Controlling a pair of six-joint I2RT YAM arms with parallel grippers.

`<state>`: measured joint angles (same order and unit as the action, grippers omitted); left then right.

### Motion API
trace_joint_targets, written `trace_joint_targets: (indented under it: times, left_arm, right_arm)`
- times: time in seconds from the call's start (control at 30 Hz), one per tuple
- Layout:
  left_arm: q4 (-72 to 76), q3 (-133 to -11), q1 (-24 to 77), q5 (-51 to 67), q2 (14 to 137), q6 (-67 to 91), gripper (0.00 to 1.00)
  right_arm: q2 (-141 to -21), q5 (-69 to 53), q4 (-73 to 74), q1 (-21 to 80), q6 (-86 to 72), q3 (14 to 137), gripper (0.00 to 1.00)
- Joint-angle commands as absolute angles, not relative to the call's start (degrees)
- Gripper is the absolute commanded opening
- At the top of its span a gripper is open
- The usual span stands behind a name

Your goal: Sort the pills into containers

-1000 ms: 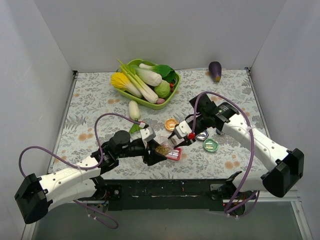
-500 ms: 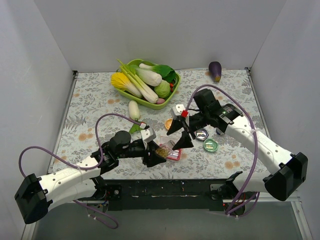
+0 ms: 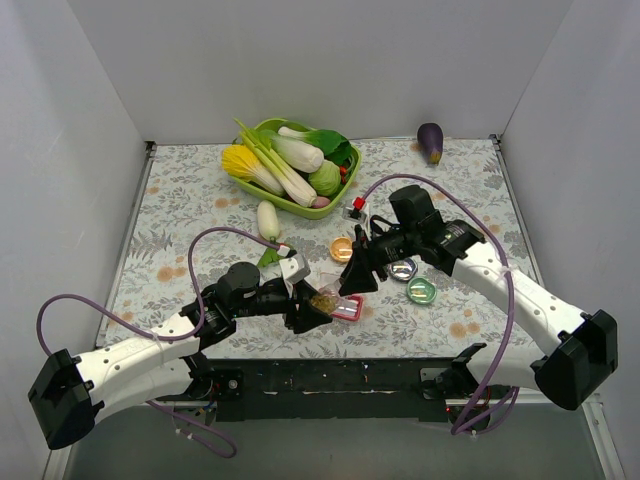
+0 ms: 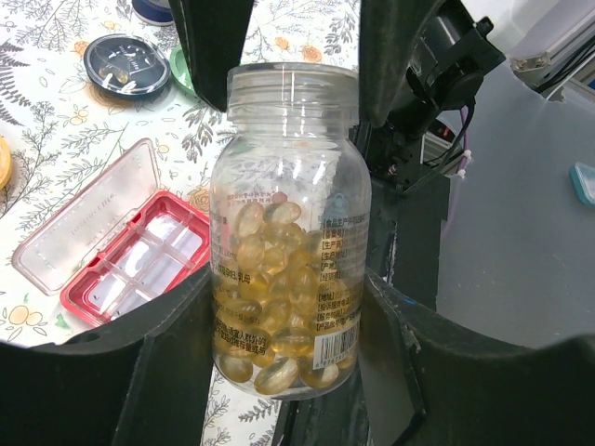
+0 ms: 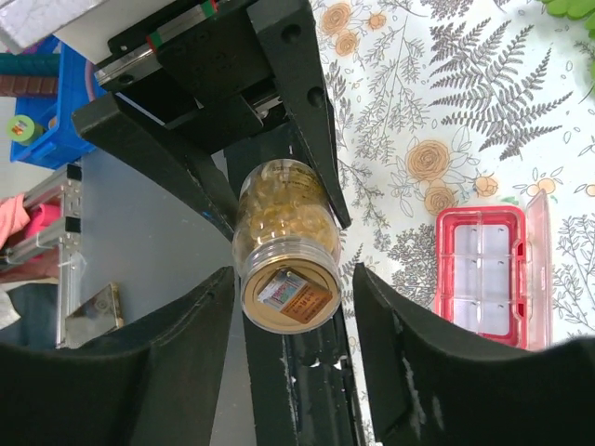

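My left gripper (image 4: pixel 288 311) is shut on a clear bottle (image 4: pixel 290 223) of golden capsules and holds it above the table's near edge (image 3: pixel 322 298). My right gripper (image 5: pixel 290 302) is open, with its jaws on either side of the bottle's gold-capped top (image 5: pixel 290 295) and gaps on both sides. The pink-red compartment box (image 4: pixel 130 255) lies open just beside the bottle, with its clear lid folded back; it also shows in the right wrist view (image 5: pixel 483 269) and the top view (image 3: pixel 347 308). Tiny pale pills lie in a dark round dish (image 3: pixel 421 290).
A dark round dish (image 4: pixel 125 65) and an orange one (image 3: pixel 342 248) lie near the box. A green bowl of vegetables (image 3: pixel 300 165) stands at the back. A white radish (image 3: pixel 267 220) and an eggplant (image 3: pixel 430 142) lie loose.
My right gripper turned in place around the bottle's top. My left gripper has kept hold of the bottle and barely moved.
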<state>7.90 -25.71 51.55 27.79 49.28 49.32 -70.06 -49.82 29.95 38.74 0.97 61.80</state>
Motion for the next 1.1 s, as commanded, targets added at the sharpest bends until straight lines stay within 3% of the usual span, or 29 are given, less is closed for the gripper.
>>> trace_joint_targets:
  times: [0.0,0.13,0.2,0.27,0.37,0.57,0.73,0.8,1.07]
  left_arm:
    - [9.76,-25.84,51.68,27.07,48.43,49.22,0.00]
    - [9.67,-25.58,51.77,26.63,47.81,49.22,0.00]
    - [9.67,-25.31,51.77,26.63,47.64,49.22,0.00]
    - [9.14,-25.49,51.77,26.89,47.64,49.04,0.00]
    - [8.00,-25.23,51.77,27.60,47.02,48.61,0.00]
    - [6.50,-25.14,51.77,28.56,46.14,48.43,0.00]
    - [6.42,-25.40,51.77,29.18,46.32,48.60,0.00]
    - [6.24,-25.66,51.77,29.18,46.67,48.43,0.00]
    - [6.77,-25.23,51.77,29.71,46.93,48.43,0.00]
  right_arm:
    - [-70.84,-50.79,28.12,38.67,-2.29,61.26,0.55]
    - [-72.42,-52.29,30.40,38.94,-0.80,62.75,0.40]
    - [-73.03,-53.52,31.72,39.20,-0.18,64.24,0.28]
    - [-74.18,-54.84,34.52,39.46,4.90,66.69,0.18]
    - [-75.85,-56.69,41.80,40.60,19.86,72.66,0.11]
    - [-71.46,-58.27,44.29,41.04,58.48,72.16,0.12]
    - [-74.53,-58.71,54.92,41.13,91.97,72.88,0.11]
    - [-75.49,-58.62,56.86,41.13,99.37,72.77,0.11]
    - [-75.32,-59.41,55.02,40.26,99.05,70.93,0.14]
